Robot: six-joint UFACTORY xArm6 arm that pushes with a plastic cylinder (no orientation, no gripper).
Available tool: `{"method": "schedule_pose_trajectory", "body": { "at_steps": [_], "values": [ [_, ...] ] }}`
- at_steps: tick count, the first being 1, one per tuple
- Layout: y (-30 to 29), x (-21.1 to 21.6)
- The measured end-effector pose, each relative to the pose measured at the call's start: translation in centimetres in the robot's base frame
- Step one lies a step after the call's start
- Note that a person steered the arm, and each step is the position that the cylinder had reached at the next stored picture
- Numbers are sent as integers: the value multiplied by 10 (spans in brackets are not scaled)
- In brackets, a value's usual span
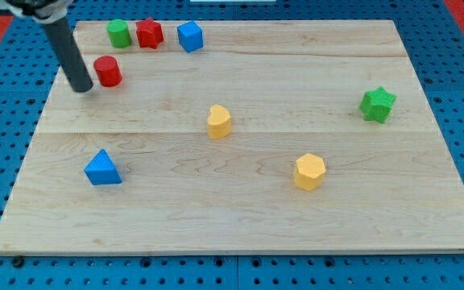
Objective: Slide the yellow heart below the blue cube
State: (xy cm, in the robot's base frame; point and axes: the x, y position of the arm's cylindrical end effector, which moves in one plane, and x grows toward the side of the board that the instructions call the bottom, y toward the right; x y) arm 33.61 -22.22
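Note:
The yellow heart (219,122) lies near the middle of the wooden board (240,217). The blue cube (190,36) sits near the view's top edge, up and a little left of the heart. My tip (82,88) rests on the board at the view's upper left, just left of a red cylinder (108,71) and far left of the yellow heart.
A green cylinder (118,33) and a red star-like block (149,34) stand left of the blue cube. A blue triangle (102,168) lies at lower left, a yellow hexagon (309,171) at lower right, a green star (377,105) at the right.

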Motion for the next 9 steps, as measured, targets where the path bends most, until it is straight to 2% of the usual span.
{"method": "schedule_pose_trajectory", "body": {
  "at_steps": [1, 2, 3, 5, 6, 8, 9],
  "values": [
    [26, -26],
    [41, -19],
    [80, -5],
    [252, -1],
    [277, 56],
    [258, 112],
    [189, 112]
  ]
}}
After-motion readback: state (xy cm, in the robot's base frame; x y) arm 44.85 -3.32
